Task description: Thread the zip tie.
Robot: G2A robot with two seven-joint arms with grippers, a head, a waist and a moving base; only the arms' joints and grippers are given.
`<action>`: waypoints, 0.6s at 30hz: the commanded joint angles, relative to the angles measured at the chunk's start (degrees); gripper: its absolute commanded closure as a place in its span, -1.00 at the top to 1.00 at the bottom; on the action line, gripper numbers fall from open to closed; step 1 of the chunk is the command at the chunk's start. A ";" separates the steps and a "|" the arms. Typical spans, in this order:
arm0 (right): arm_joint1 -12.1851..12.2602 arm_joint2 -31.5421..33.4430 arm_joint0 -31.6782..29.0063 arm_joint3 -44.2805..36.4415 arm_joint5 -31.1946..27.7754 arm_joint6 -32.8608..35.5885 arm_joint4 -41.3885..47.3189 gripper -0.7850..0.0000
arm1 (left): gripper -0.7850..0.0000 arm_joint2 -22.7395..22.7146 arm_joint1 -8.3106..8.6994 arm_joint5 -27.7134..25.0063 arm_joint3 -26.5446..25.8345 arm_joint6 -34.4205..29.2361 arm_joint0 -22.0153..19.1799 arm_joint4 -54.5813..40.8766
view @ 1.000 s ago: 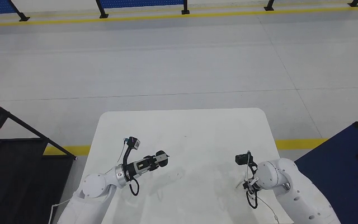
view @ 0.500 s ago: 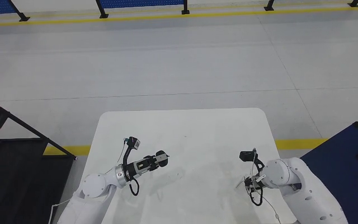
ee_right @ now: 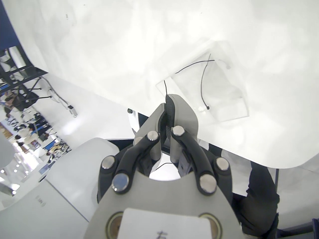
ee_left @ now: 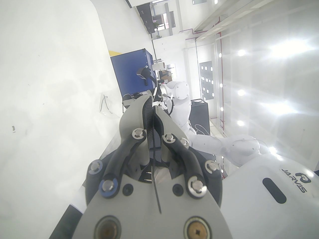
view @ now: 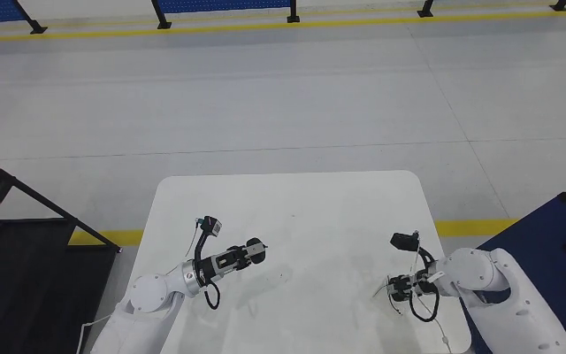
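Swinging outward since a second ago, the right arm is now carrying the right gripper (ee_right: 167, 98) toward the near right corner of the white rectangular table (view: 292, 195), while the left arm is staying put. The right gripper's fingers are pinching a thin black strand (ee_right: 164, 85) whose tip is poking past them. Just beside it, close to the table's near edge, a clear flat plastic tray (ee_right: 231, 100) is lying with a curved black zip tie (ee_right: 201, 80) inside. The left gripper (ee_left: 152, 101) is hovering over the near left side, well apart, clamping a thin straight black zip tie (ee_left: 154, 172); a wide stretch of tabletop is lying between the two.
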 commanded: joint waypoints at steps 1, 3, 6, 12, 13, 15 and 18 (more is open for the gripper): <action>0.04 1.12 -0.21 0.90 -1.24 0.19 3.95 -1.00 | -1.00 0.00 0.00 0.00 0.00 0.00 0.00 0.00; 0.10 2.05 -0.34 2.10 -2.56 0.81 7.54 -1.00 | -1.00 0.00 0.00 0.00 0.00 0.00 0.00 0.00; 0.14 2.68 -0.13 4.26 -4.12 1.91 12.39 -1.00 | -1.00 0.00 0.00 0.00 0.00 0.00 0.00 0.00; 0.08 1.86 1.42 9.06 -5.91 4.58 20.72 -1.00 | -1.00 0.00 0.00 0.00 0.00 0.00 0.00 0.00; 0.05 1.53 1.75 9.91 -6.01 5.07 21.97 -1.00 | -1.00 0.00 0.00 0.00 0.00 0.00 0.00 0.00; -0.02 0.82 2.45 11.53 -6.28 5.66 24.05 -1.00 | -1.00 0.00 0.00 0.00 0.00 0.00 0.00 0.00; -0.02 0.82 2.45 11.53 -6.28 5.66 24.05 -1.00 | -1.00 0.00 0.00 0.00 0.00 0.00 0.00 0.00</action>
